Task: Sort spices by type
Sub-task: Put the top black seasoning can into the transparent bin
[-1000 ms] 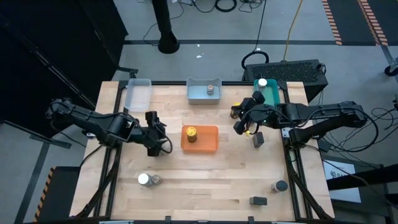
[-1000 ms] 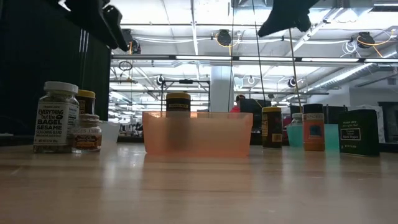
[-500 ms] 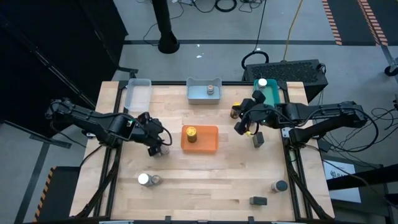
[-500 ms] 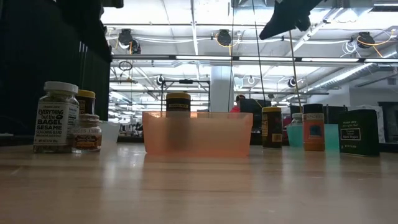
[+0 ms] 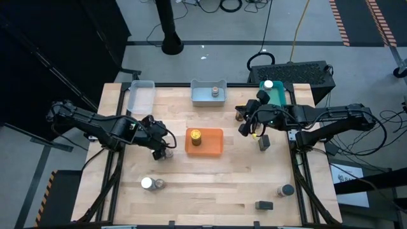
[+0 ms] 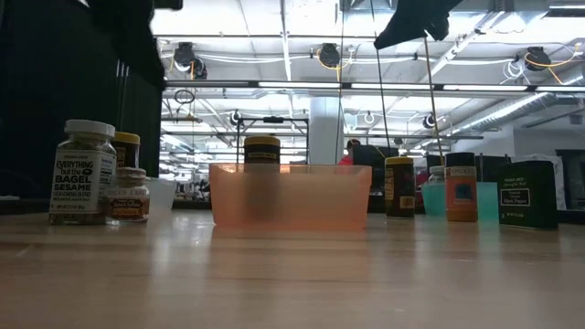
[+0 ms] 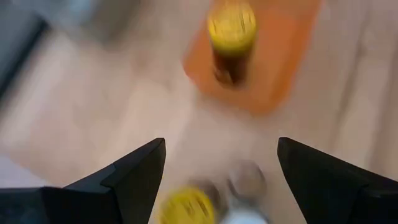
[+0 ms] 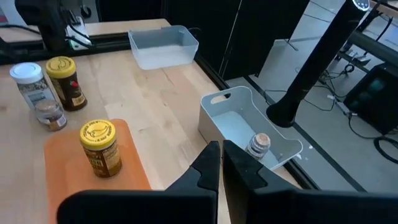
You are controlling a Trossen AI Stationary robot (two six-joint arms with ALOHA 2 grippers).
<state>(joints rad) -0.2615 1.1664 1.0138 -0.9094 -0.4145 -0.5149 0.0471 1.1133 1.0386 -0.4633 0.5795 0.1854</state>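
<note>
High view shows one yellow-lidded spice jar (image 5: 195, 135) standing inside the orange tray (image 5: 213, 145) at the middle of the tabletop (image 5: 210, 191). Another yellow-lidded jar (image 8: 62, 81) stands just left of this tray, and the left end effector (image 5: 160, 147) hangs over it with fingers (image 7: 127, 180) spread wide. The right end effector (image 5: 247, 121) is above the tabletop near the teal tray (image 5: 280, 97), its fingers (image 8: 208, 163) almost closed and holding nothing.
</note>
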